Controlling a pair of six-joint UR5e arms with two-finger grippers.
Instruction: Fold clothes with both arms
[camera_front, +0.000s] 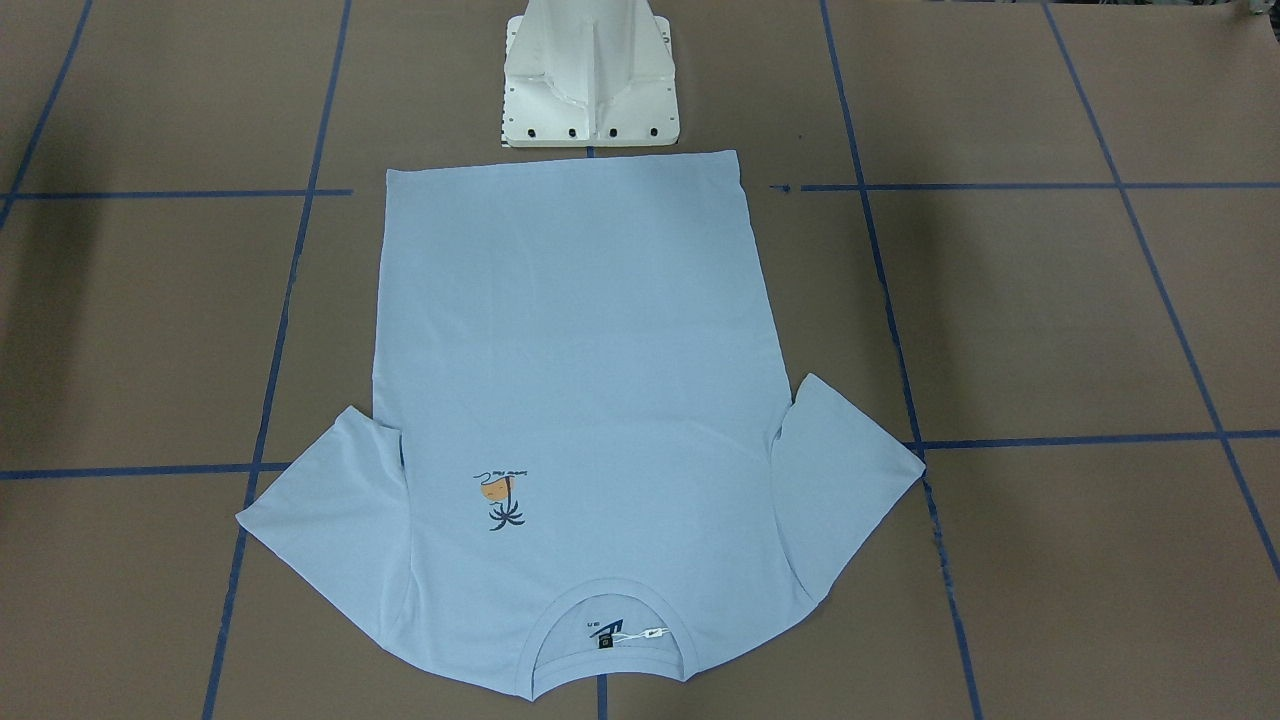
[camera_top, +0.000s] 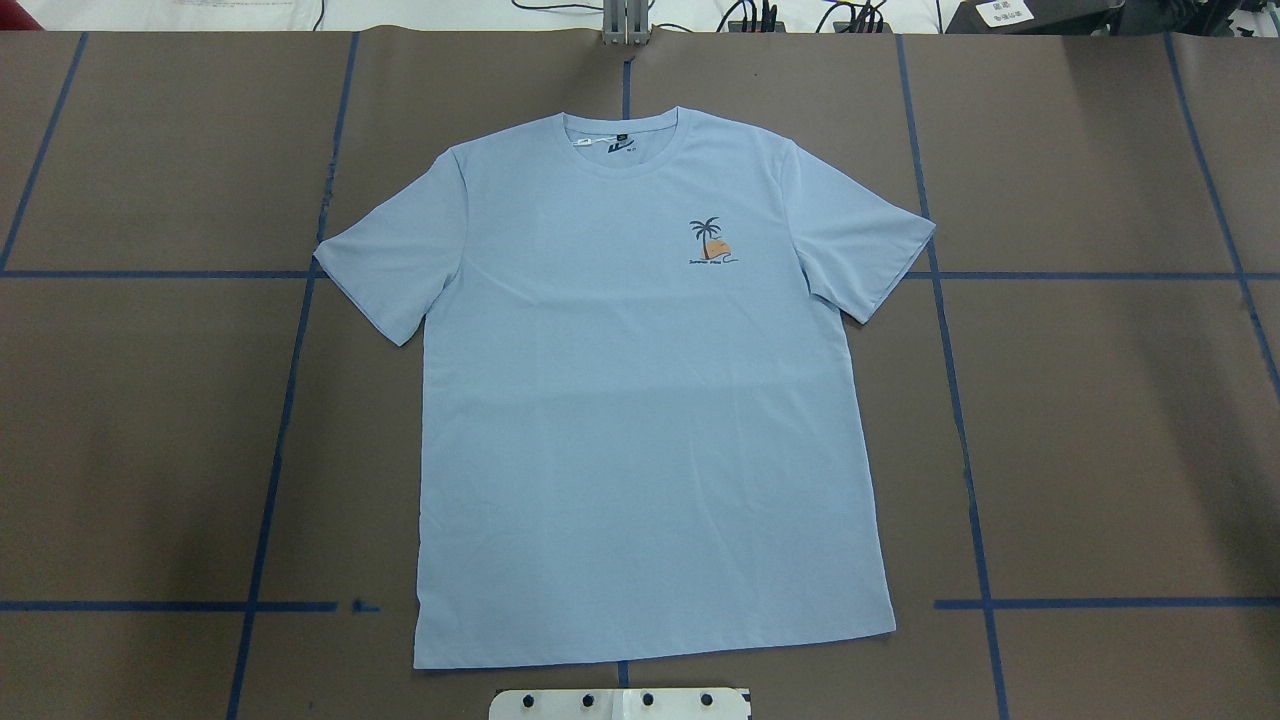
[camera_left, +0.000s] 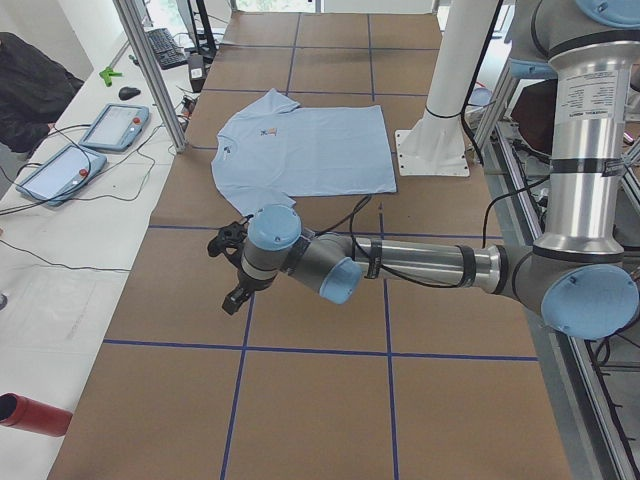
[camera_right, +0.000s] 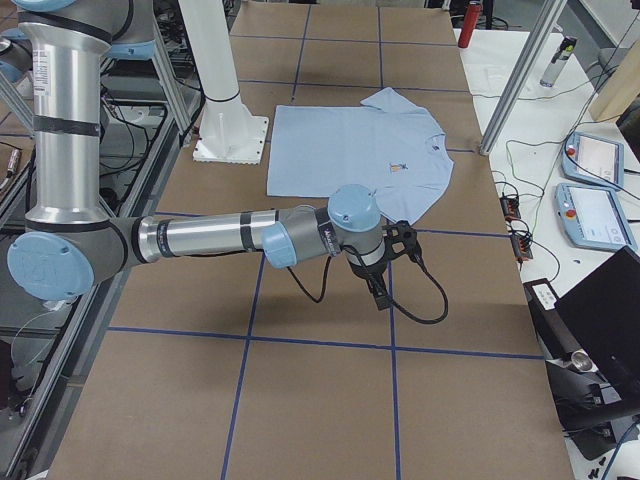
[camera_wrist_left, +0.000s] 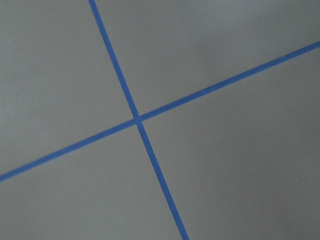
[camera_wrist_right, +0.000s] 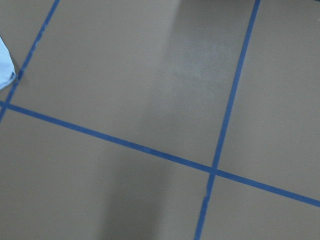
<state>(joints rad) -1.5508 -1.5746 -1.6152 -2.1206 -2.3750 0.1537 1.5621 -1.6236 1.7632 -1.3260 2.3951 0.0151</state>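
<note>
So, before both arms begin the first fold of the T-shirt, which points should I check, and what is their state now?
1. T-shirt lies flat, front up: ok.
2. Both sleeves spread out, not tucked under: ok.
3. Nothing lies on the T-shirt: ok.
4. Left tool hangs clear of the cloth, over the bare table: ok.
5. Right tool likewise clear of the cloth: ok.
6. Both tools open for a grasp: cannot tell, as only the side views show them.

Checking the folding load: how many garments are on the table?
1. The light blue T-shirt lies spread flat, print up, mid-table, hem toward the white base. No other shows.
</note>
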